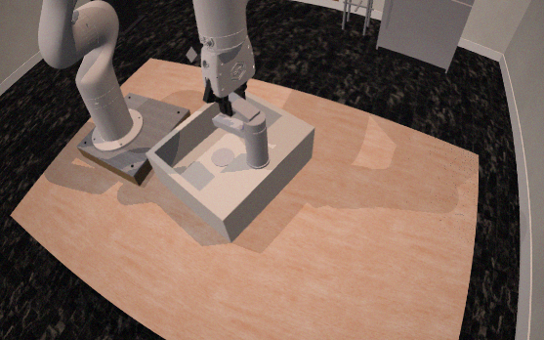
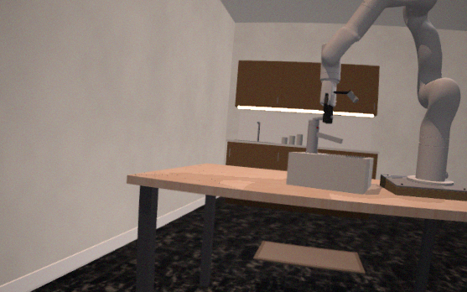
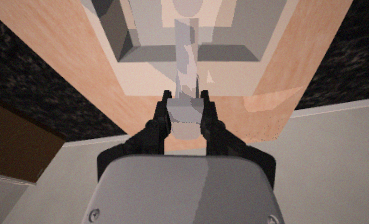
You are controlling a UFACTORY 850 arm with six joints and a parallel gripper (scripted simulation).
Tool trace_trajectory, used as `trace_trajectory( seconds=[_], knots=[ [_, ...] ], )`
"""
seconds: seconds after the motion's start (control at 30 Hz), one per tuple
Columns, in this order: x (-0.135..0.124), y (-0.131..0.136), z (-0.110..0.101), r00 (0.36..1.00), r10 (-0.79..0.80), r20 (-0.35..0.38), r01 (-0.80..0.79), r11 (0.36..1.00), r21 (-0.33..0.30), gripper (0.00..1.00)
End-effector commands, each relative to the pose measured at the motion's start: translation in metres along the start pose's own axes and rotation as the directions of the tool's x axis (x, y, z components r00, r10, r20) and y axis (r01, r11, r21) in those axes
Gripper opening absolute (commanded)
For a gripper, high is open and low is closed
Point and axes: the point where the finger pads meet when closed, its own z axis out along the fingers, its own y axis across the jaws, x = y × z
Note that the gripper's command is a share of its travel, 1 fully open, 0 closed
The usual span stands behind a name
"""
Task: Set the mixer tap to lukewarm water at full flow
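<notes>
There is one robot arm (image 1: 102, 98) with one gripper (image 3: 184, 107). It has two black fingers. There is one sink (image 1: 263, 191), one tap (image 1: 257, 144) with one lever (image 3: 185, 112), one table (image 1: 312, 254), and three cups (image 2: 292, 139) far back.
</notes>
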Motion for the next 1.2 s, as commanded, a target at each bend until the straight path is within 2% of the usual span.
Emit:
trace_trajectory(
  seconds=[0.0, 0.93, 0.97, 1.17],
  knots=[
    [-0.0064, 0.0003, -0.0102, 1.0, 0.0, 0.004, 0.0, 1.0, -0.001, 0.0],
    [-0.0091, 0.0003, -0.0138, 1.0, 0.0, 0.004, 0.0, 1.0, -0.001, 0.0],
    [-0.0091, 0.0003, -0.0138, 1.0, 0.0, 0.004, 0.0, 1.0, -0.001, 0.71],
    [-0.0091, 0.0003, -0.0138, 1.0, 0.0, 0.004, 0.0, 1.0, -0.001, 0.71]
  ],
)
